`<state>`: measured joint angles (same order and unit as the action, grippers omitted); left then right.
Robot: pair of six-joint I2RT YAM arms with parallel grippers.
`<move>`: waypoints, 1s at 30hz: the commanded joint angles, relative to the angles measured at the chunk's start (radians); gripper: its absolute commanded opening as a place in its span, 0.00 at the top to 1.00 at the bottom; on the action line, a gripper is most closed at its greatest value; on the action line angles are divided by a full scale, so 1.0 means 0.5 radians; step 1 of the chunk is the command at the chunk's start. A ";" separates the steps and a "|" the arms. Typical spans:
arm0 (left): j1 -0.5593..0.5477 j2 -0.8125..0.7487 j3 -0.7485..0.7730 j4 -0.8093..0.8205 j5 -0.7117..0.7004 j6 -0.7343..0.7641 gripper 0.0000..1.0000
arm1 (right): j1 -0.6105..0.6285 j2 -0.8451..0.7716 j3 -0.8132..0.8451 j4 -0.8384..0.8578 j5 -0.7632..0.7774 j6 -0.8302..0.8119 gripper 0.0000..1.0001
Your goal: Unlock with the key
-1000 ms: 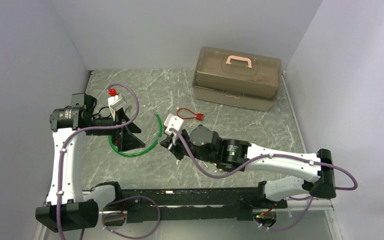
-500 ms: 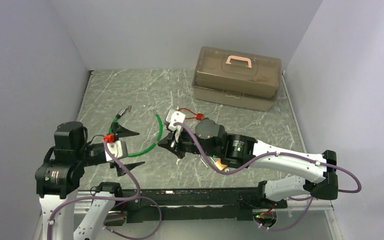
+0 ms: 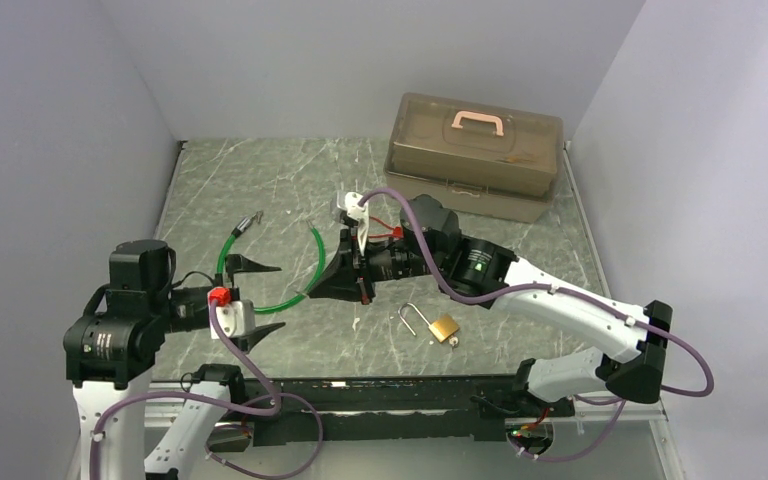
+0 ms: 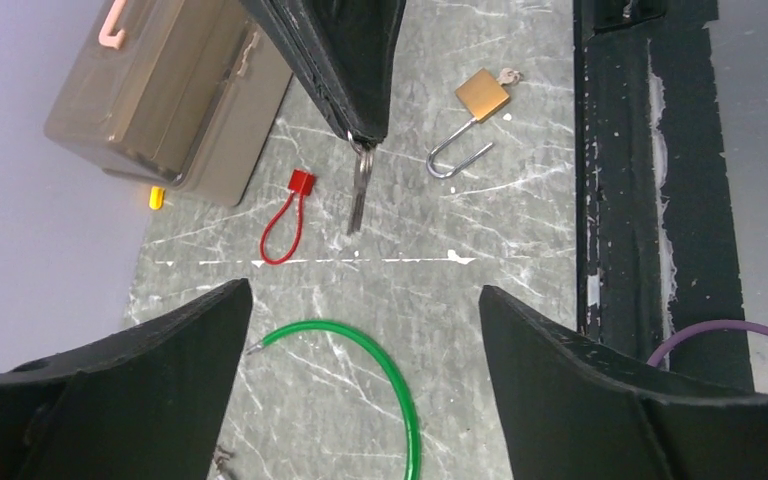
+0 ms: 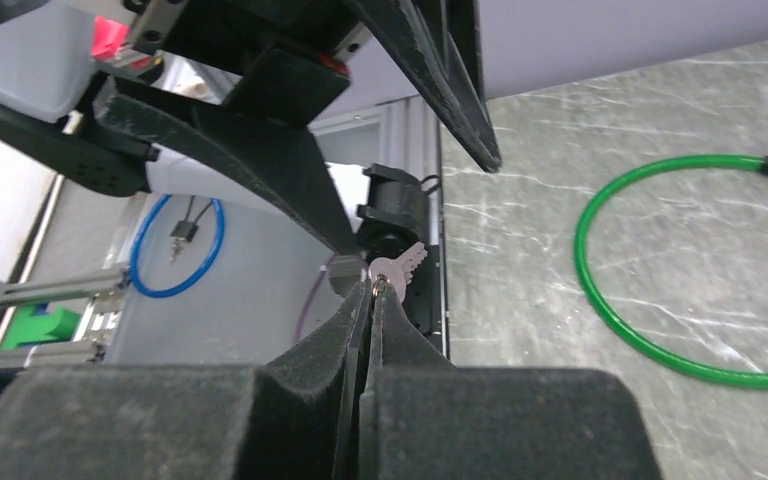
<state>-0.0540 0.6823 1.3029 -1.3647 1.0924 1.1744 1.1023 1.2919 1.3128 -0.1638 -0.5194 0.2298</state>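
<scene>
From above, the right gripper [image 3: 322,288] is lifting toward the far side and pointing left. This is uncovering the padlock [image 3: 444,327], which is lying on the table [image 3: 260,190] toward the near edge with its shackle swung out. 1 second ago the arm was hiding that spot. I am judging the lock as already opened, so the task is looking close to done. The left gripper [image 3: 265,297] is sitting back at the near left, whereas 1 second ago it was reaching farther in over the green cable [image 3: 285,303]. Its 2 fingers are standing wide apart, grasping nothing.

From the left wrist, the right gripper's clenched fingers are pinching a key [image 4: 358,190] by its head, with the blade sticking out past the tips, apart from the padlock. Something small and metallic is showing at the padlock's base, and I cannot tell whether it is a 2nd key.

From the right wrist, the 2 pads are pressing together on the key, with the left gripper beyond it
</scene>
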 commanded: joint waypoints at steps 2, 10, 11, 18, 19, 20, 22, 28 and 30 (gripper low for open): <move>-0.008 0.073 0.035 0.021 0.185 -0.049 0.21 | 0.003 0.052 0.167 0.078 -0.255 0.068 1.00; -0.060 0.117 0.069 0.088 0.279 -0.233 0.76 | 0.004 0.108 0.211 0.093 -0.298 0.082 1.00; -0.069 0.112 0.057 0.109 0.274 -0.250 0.76 | 0.005 0.115 0.221 0.089 -0.299 0.078 1.00; -0.137 0.152 0.137 -0.039 0.298 -0.228 0.68 | 0.000 0.156 0.266 0.052 -0.259 0.051 1.00; -0.149 0.167 0.146 -0.081 0.302 -0.206 0.67 | -0.002 0.156 0.267 0.051 -0.247 0.048 1.00; -0.160 0.178 0.156 -0.113 0.300 -0.190 0.67 | -0.006 0.161 0.270 0.052 -0.244 0.047 1.00; -0.173 0.182 0.157 -0.111 0.284 -0.205 0.69 | -0.008 0.165 0.278 0.046 -0.252 0.045 1.00; -0.180 0.103 0.120 0.175 0.260 -0.457 0.75 | -0.011 0.192 0.302 0.009 -0.253 0.040 1.00; -0.183 0.105 0.142 0.178 0.276 -0.478 0.74 | -0.011 0.188 0.294 0.008 -0.241 0.042 1.00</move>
<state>-0.1394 0.7464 1.3510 -1.3453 1.1851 1.0016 1.0988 1.3865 1.4204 -0.1753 -0.6514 0.2615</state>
